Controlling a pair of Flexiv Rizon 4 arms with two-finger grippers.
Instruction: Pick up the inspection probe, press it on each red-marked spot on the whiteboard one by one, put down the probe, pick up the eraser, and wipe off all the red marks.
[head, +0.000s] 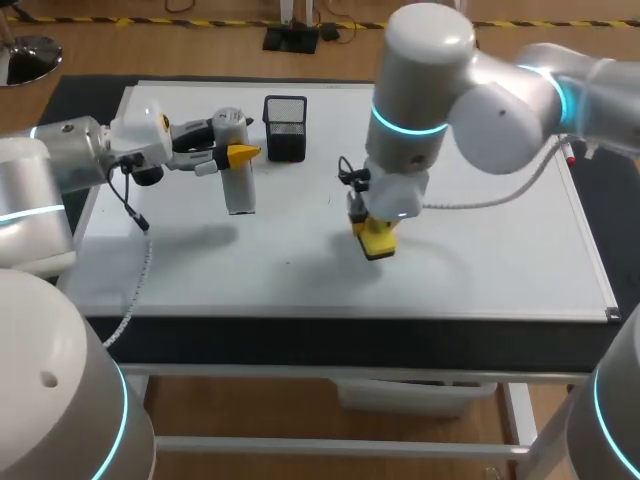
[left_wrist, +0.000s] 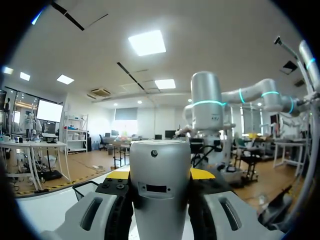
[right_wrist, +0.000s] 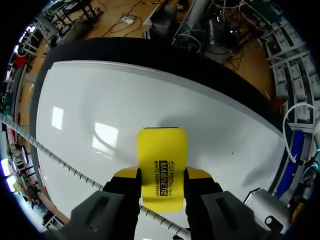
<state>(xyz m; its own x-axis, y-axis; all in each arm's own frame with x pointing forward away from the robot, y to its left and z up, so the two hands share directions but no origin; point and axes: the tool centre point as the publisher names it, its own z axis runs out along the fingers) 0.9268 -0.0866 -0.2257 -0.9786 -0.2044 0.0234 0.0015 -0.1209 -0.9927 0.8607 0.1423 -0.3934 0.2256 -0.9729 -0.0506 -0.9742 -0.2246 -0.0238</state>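
Note:
My left gripper (head: 240, 155) is shut on the grey cylindrical probe (head: 238, 185), which it holds above the left part of the whiteboard (head: 480, 250). In the left wrist view the probe (left_wrist: 160, 182) fills the space between the fingers (left_wrist: 202, 173). Coming in from the right, my right gripper (head: 375, 228) points down at the board's middle and is shut on the yellow eraser (head: 378, 242), which is held above the board's surface. The right wrist view shows the eraser (right_wrist: 162, 167) clamped between both yellow tips over the white board (right_wrist: 95, 110). I see no red marks on the board.
A black mesh pen holder (head: 285, 127) stands at the back of the board, just right of the probe. A small red item (head: 570, 158) lies at the board's right edge, partly behind my right arm. A grey spiral cable (right_wrist: 60, 165) crosses beside the right gripper.

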